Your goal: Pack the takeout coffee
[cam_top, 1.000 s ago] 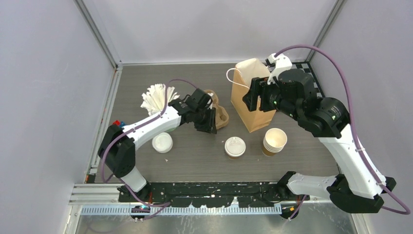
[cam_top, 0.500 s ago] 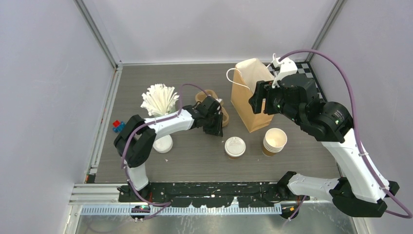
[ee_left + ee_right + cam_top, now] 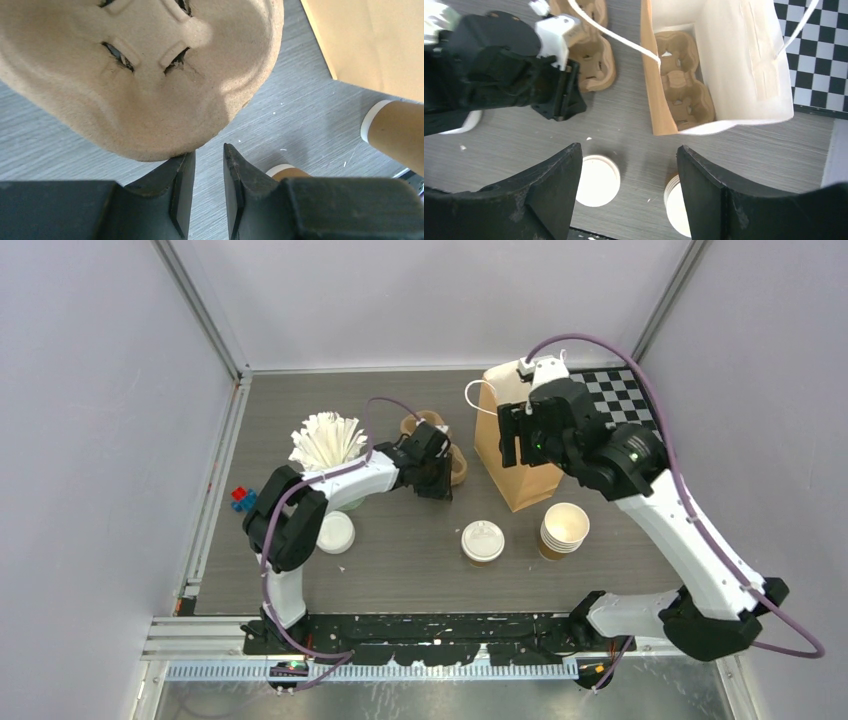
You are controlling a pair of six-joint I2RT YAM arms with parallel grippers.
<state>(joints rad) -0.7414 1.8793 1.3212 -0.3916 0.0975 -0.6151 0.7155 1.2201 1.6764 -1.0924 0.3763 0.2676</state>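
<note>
Left hand (image 3: 209, 156) close to shut yet gripping nothing: a narrow slit between the fingers, one fingertip (image 3: 182, 170) right at the rim of a moulded pulp cup carrier (image 3: 135, 75) lying on the bench (image 3: 300, 115).

Right hand (image 3: 629, 152) spread wide and empty, hanging above the bench. Beneath it, close by one finger (image 3: 549, 190): the takeout coffee (image 3: 596, 180), a kraft cup upright with its white lid on. Standing free on the bench, outside the bag, apart from both hands. By the other finger (image 3: 714, 190), partly hidden behind it: a stack of lidless paper cups (image 3: 676, 205), white inside, nothing in the top one.

Ahead of the right hand: a brown paper bag (image 3: 744, 60), mouth open, pale inside. At its bottom, a second pulp carrier (image 3: 681, 87) with nothing in its wells.

Back along the left arm, away from the hand: a loose white lid (image 3: 333, 532) and a holder stuffed with a white bunch (image 3: 327, 440), too small to tell of what.
</note>
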